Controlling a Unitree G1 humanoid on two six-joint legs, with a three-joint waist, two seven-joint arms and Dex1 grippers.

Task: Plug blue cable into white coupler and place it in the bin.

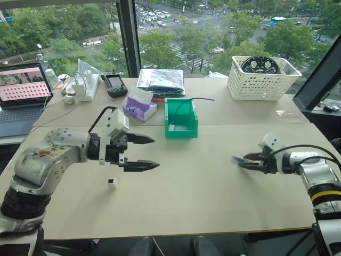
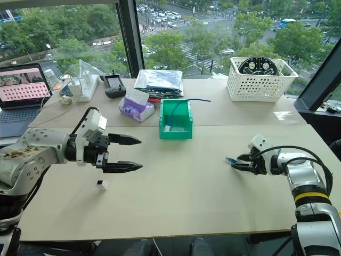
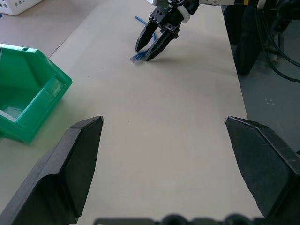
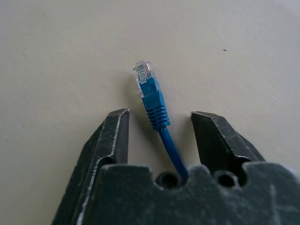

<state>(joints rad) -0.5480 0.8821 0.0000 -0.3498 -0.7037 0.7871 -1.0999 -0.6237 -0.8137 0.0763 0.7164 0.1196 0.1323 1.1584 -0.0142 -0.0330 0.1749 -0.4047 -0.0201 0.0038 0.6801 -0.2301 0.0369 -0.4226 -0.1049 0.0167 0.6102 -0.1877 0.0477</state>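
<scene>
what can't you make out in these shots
- white coupler: too small in the head views to tell which way its socket faces.
- blue cable: past the plug it runs under the right gripper in the right wrist view, so its far end is hidden.
- bin: cut off by the left wrist view's edge; in the head views its walls hide part of the inside.

The blue cable [image 4: 156,110] is thin and bright blue, ending in a ribbed blue boot and a small clear plug that lies on the table at about four o'clock from the bin [image 1: 181,119]. The bin is a small green rectangular box, upright near the table's middle, its lowered lip facing six o'clock. The white coupler [image 1: 111,183], a tiny white block with a dark opening, sits on the table at about seven o'clock from the bin, well apart from it.
</scene>
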